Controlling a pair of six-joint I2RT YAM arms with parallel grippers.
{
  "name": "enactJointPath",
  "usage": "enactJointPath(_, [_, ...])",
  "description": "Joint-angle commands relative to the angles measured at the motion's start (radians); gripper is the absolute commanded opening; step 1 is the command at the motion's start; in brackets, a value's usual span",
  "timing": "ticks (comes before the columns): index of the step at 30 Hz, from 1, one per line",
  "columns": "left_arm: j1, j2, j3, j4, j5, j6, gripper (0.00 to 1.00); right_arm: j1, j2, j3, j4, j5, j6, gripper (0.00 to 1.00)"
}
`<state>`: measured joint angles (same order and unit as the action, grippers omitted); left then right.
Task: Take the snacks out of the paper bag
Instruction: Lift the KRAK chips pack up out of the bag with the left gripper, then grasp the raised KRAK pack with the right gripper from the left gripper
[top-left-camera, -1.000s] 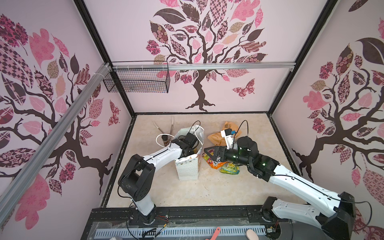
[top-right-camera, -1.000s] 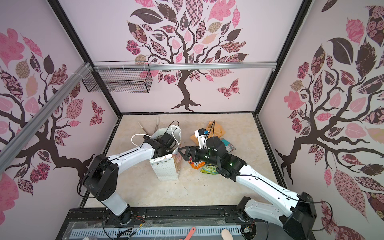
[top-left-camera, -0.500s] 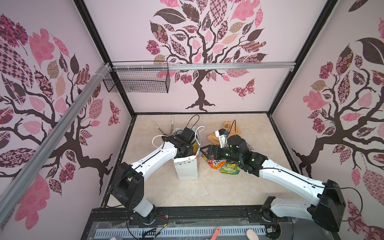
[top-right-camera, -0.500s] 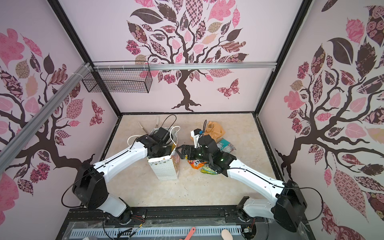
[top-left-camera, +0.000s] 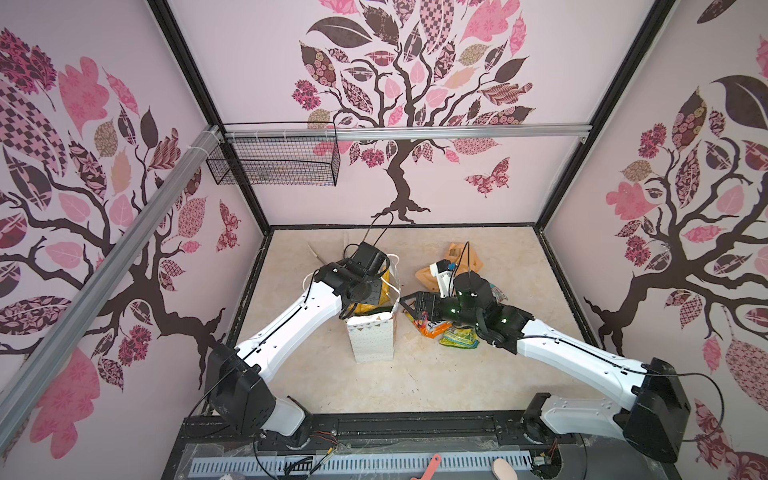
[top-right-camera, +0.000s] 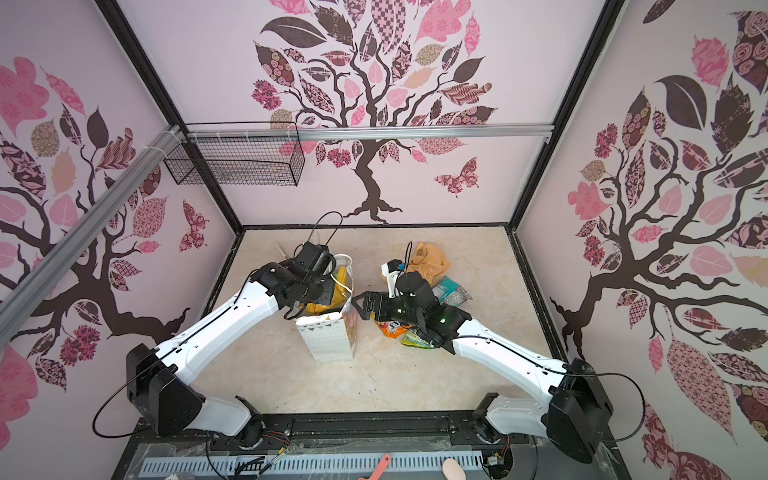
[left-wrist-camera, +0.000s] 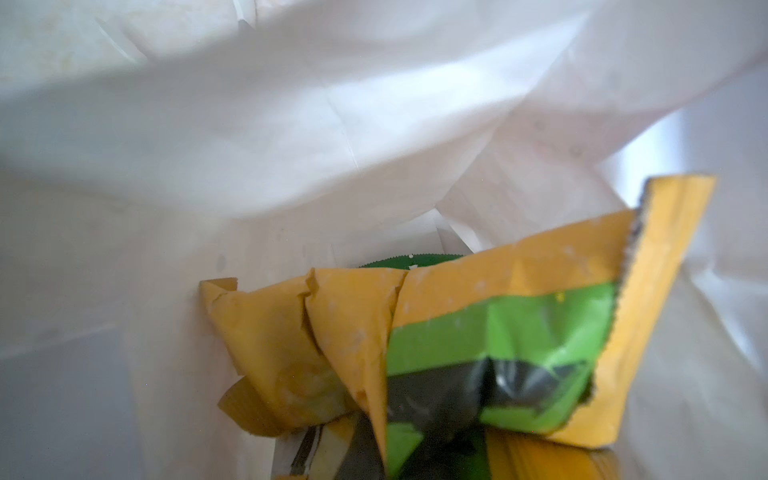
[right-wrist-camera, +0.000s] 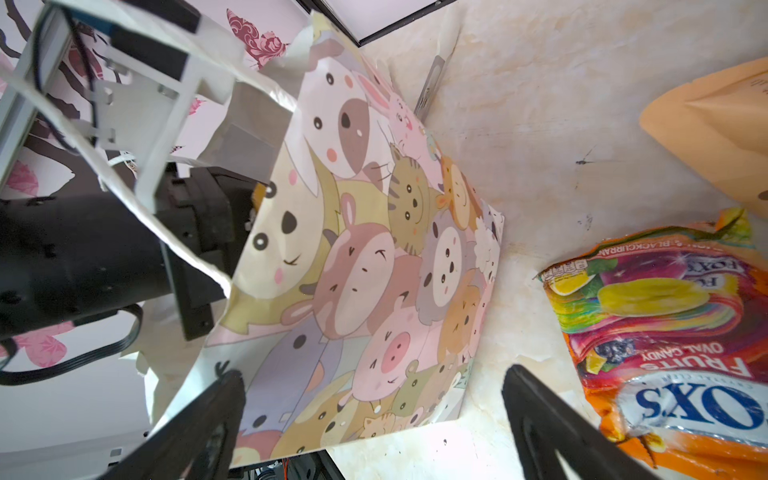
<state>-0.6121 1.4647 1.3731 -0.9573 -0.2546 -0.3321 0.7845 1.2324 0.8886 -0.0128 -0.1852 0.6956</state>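
Upright paper bag (top-left-camera: 372, 340) just beside spread right fingers (right-wrist-camera: 548, 424), FOX'S packets (top-left-camera: 432, 327) nearby

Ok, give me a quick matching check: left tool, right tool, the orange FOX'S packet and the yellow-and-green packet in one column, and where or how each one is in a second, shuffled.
1 left tool
2 right tool
3 orange FOX'S packet
4 yellow-and-green packet

A open, just outside the paper bag
B lying on the table
C shut, down in the bag's mouth
D crumpled, inside the bag

Pairs: 1-C, 2-A, 3-B, 4-D.
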Motion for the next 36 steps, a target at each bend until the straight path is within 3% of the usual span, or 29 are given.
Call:
enactJointPath(1, [-0.003,-0.026,0.058,-0.011,-0.054,0.024,0.0,0.006,-0.013,-0.001,0.008,0.007,-0.007,0.99])
enactJointPath(28, [-0.002,-0.139,0.149,0.026,-0.091,0.053,0.0,0.006,-0.102,-0.049,0.013,0.034,-0.008,1.0])
enactJointPath(36, [-0.002,-0.16,0.211,0.009,-0.128,0.112,0.0,0.006,-0.227,-0.037,-0.038,0.195,-0.1,1.0])
